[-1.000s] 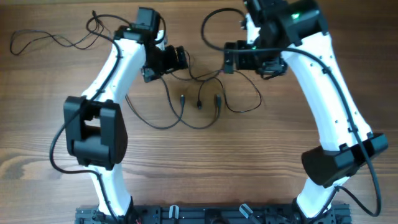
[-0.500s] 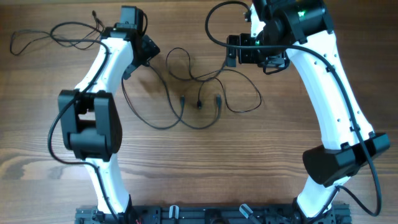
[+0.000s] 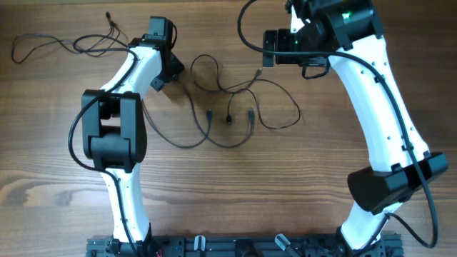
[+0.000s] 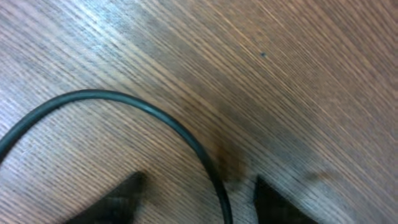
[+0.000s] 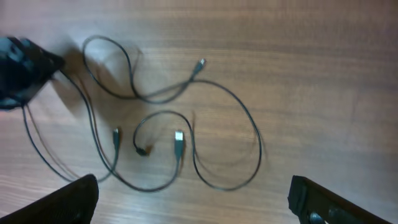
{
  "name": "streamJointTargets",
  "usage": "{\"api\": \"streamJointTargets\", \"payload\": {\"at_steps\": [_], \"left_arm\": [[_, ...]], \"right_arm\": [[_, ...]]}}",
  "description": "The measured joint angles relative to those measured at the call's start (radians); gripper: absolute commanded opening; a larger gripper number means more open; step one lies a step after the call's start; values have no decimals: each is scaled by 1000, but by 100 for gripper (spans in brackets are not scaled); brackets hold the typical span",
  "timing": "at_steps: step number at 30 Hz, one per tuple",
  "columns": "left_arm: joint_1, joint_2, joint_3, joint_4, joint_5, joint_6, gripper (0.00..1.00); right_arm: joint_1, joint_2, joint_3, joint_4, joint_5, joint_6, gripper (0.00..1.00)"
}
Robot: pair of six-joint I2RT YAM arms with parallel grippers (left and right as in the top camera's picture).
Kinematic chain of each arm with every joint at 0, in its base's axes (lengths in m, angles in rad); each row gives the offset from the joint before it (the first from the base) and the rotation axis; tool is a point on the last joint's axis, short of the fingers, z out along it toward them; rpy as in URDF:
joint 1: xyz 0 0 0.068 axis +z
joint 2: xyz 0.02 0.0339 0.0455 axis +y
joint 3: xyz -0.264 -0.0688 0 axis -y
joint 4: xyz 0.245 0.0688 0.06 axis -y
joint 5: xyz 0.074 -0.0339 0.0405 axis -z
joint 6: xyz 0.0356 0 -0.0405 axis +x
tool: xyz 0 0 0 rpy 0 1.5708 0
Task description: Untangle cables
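One wood-grain tabletop point(image 3: 235, 207) carries everything I can see. Two white-and-black arms reach over it from the near edge. The left arm point(image 3: 114, 135) bends up toward the far left. The right arm point(image 3: 371, 100) goes up toward the far right of centre.

On the left wrist camera the left fingers point(image 4: 118, 202) sit low over the wood. Both dark tips show at the bottom edge, partly apart. One black strand point(image 4: 93, 93) arcs in from the left and passes down between them. I see a gap on each side of it, so no pinch and nothing held.

The right fingers point(image 5: 68, 199) are spread wide, with the tips at the two bottom corners of the right wrist view. There is bare wood between them and they hold nothing. They sit well above the far right side of the tangle.

The cables point(image 3: 229, 107) lie flat mid-tabletop between the two wrists. They are thin black loops that cross each other several times. Another thin strand point(image 3: 78, 44) trails off toward the far left corner.

Four plugs are visible:
- a flat silver plug point(image 5: 178, 140)
- a slimmer plug point(image 5: 116, 137) to its left
- a tiny plug point(image 5: 144, 149) between those two
- a lone plug point(image 5: 200, 63) lying apart, nearer the far edge
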Motion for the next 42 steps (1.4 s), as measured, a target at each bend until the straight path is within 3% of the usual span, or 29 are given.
{"api": "streamJointTargets", "payload": {"at_steps": [2, 3, 11, 16, 20, 25, 33, 36, 42], "left_arm": [[-2, 0, 0, 1, 4, -4, 17], [-2, 0, 0, 1, 3, 1, 4], [-3, -54, -4, -23, 4, -2, 4], [-3, -488, -7, -58, 31, -2, 4], [-3, -696, -7, -108, 87, 62, 4], [-3, -834, -7, -126, 259, 142, 4], [-3, -988, -7, -53, 603, 148, 4], [-3, -986, -7, -33, 566, 157, 4], [-3, -958, -7, -49, 325, 164, 4]], "right_arm": [[0, 0, 0, 22, 0, 0, 100], [0, 0, 0, 26, 0, 0, 100], [0, 0, 0, 30, 0, -2, 100], [0, 0, 0, 34, 0, -3, 100], [0, 0, 0, 33, 0, -3, 100], [0, 0, 0, 33, 0, -3, 100], [0, 0, 0, 33, 0, -3, 100], [0, 0, 0, 33, 0, -3, 100], [0, 0, 0, 33, 0, -3, 100]]}}
